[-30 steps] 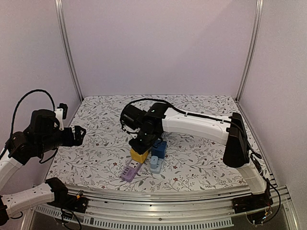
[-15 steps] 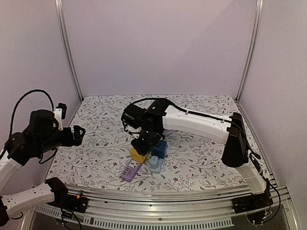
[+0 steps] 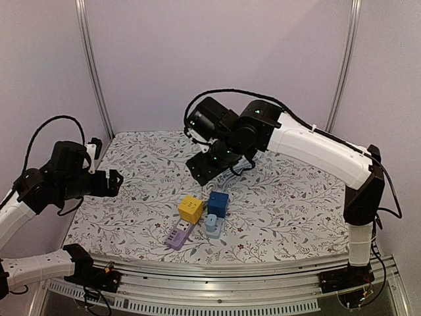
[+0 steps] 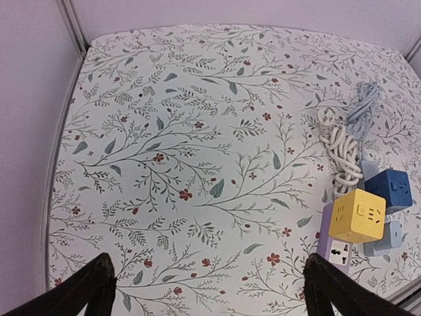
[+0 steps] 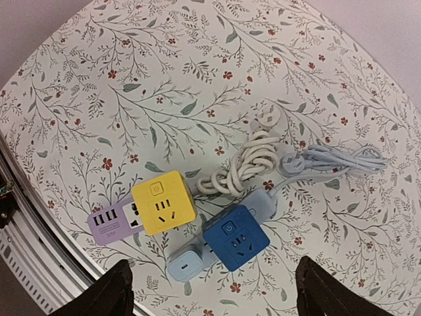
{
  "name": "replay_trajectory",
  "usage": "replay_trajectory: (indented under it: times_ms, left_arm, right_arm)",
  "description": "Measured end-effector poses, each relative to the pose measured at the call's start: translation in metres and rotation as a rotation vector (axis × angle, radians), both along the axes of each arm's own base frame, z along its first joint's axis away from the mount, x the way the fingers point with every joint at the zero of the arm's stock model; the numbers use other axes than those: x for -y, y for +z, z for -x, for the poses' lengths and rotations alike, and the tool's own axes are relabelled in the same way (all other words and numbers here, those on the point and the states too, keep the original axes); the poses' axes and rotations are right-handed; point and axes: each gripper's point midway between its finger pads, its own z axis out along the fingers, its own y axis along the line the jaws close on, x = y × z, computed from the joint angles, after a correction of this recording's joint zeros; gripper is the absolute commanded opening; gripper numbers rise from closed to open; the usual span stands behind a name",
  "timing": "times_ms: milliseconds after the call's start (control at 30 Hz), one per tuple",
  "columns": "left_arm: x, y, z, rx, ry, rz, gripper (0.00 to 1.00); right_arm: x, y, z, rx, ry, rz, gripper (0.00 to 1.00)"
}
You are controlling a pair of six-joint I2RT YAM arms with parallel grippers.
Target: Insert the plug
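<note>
The yellow cube plug (image 5: 162, 202) stands on one end of the purple power strip (image 5: 108, 224), with nothing holding it; both also show in the top view as the yellow cube (image 3: 190, 209) and the purple strip (image 3: 178, 234). My right gripper (image 5: 220, 297) hangs high above them, open and empty; in the top view the right gripper (image 3: 209, 166) is raised behind the cubes. My left gripper (image 4: 212, 291) is open and empty over bare cloth at the left, and the yellow cube (image 4: 357, 215) lies off to its right.
A blue cube (image 5: 235, 237) sits on a light blue strip (image 5: 191, 261) beside the yellow one. A coiled white cable (image 5: 247, 168) and a grey-blue cable (image 5: 337, 160) lie behind them. The metal front rail (image 3: 217, 270) runs close to the strips.
My right gripper opened, left the top of the yellow cube and rose up and back. The cube stayed on the purple strip. The left arm shifted slightly.
</note>
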Motion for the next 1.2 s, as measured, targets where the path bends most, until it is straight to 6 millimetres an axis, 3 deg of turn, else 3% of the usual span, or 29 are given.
replay_trajectory:
  times_ms: [33, 133, 233, 400, 567, 900, 1067, 1200]
  left_arm:
    - [0.003, 0.002, -0.002, -0.007, -0.011, -0.004, 1.00]
    - [0.018, 0.011, -0.010, -0.027, -0.069, -0.003, 1.00]
    - [0.035, 0.012, -0.018, -0.070, -0.126, 0.006, 1.00]
    - [0.066, -0.022, -0.024, -0.209, -0.207, -0.010, 1.00]
    - [0.105, -0.042, -0.010, -0.273, -0.330, -0.025, 0.99]
    - [0.171, -0.081, -0.003, -0.405, -0.444, -0.076, 0.99]
    - [0.201, -0.096, -0.008, -0.448, -0.482, -0.095, 0.97]
    - [0.215, -0.111, -0.012, -0.486, -0.491, -0.122, 0.89]
  right_arm:
    - [0.008, 0.012, -0.001, 0.030, -0.016, -0.009, 0.97]
    - [0.028, 0.033, -0.003, 0.085, -0.068, -0.030, 0.99]
    - [0.045, 0.039, -0.004, 0.121, -0.107, -0.024, 0.99]
    - [0.062, 0.030, -0.006, 0.131, -0.167, -0.002, 0.99]
    - [0.081, 0.018, -0.008, 0.138, -0.236, 0.024, 0.99]
    - [0.120, 0.044, -0.006, 0.204, -0.329, -0.003, 0.99]
    - [0.134, 0.038, -0.003, 0.198, -0.354, 0.034, 0.99]
    - [0.143, 0.027, 0.001, 0.180, -0.371, 0.065, 0.99]
